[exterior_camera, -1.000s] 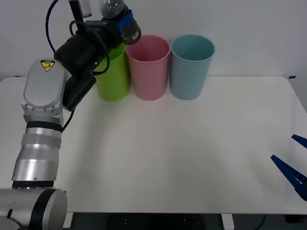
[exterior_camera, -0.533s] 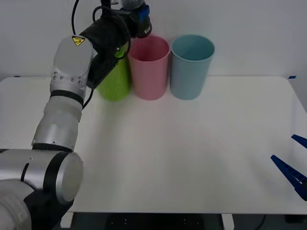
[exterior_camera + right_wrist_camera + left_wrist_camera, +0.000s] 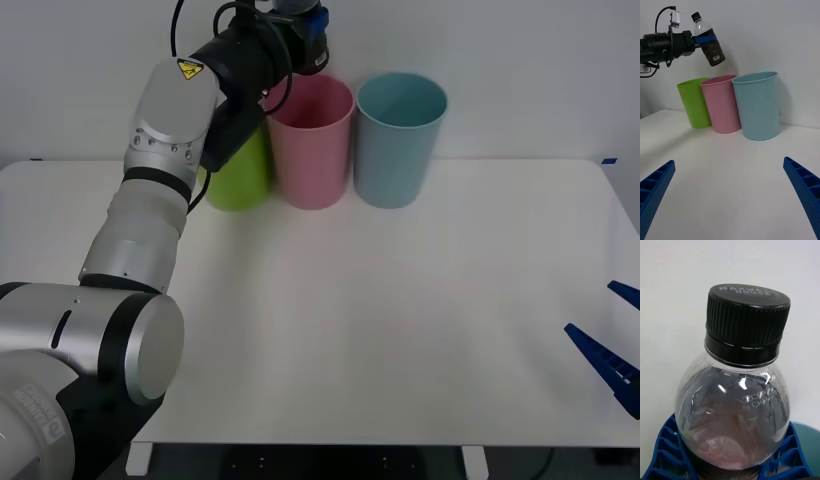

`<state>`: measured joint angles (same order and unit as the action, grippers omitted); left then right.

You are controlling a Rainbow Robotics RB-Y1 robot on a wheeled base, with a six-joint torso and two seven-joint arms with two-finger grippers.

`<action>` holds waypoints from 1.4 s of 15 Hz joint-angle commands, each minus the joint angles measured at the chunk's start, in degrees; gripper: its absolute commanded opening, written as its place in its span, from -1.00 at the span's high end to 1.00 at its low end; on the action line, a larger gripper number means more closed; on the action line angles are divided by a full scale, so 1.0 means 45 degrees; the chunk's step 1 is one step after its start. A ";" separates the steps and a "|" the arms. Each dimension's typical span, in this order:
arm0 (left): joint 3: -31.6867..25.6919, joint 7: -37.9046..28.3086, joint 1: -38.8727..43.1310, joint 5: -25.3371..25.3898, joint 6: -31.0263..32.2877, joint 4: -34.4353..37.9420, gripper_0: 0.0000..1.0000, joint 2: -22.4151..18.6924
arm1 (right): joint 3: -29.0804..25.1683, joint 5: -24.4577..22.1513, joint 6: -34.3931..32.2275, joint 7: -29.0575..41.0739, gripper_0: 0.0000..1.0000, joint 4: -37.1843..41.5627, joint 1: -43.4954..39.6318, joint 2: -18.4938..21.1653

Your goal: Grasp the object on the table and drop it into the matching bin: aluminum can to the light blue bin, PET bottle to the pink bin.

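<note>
Gripping the PET bottle (image 3: 707, 39) tight, left gripper (image 3: 703, 38) hangs above the pink bin (image 3: 721, 108); right gripper (image 3: 730, 195) sits wide open, empty.

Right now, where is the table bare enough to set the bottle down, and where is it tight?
The table is bare from the bins forward to its near edge, and behind to the right of the light blue bin. Tight spot: the lime green bin, pink bin and light blue bin stand nearly touching, with the left gripper holding the PET bottle above them. The right gripper waits open at the right edge.
</note>
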<state>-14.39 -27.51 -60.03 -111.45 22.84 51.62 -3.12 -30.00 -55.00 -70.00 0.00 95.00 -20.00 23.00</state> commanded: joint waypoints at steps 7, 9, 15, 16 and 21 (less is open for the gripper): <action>-0.0084 0.0079 0.0020 0.0215 -0.0037 0.0014 -1.00 -0.0029 | 0.0000 0.0000 0.0000 0.0000 -1.00 0.0000 0.0000 0.0000; -0.0084 0.0079 0.0039 0.0430 0.0021 0.0014 -1.00 -0.0087 | 0.0000 0.0000 0.0000 0.0000 -1.00 0.0000 0.0000 0.0000; 0.0228 0.0743 0.0391 0.2676 0.0842 0.0014 -1.00 -0.0771 | 0.0000 0.0000 0.0000 0.0000 -1.00 0.0000 0.0000 0.0000; 0.0424 0.1056 0.0527 0.3321 0.0920 0.0014 -1.00 -0.0966 | 0.0000 0.0000 0.0000 0.0000 -1.00 0.0000 0.0000 0.0000; 0.1771 0.1309 0.2402 0.6055 0.1271 0.1830 -1.00 -0.2177 | 0.0000 0.0000 0.0000 0.0000 -1.00 0.0000 0.0000 0.0000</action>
<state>-7.01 -21.74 -50.78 -85.51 28.38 58.19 -12.30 -30.00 -55.00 -70.00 0.00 95.00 -20.00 23.00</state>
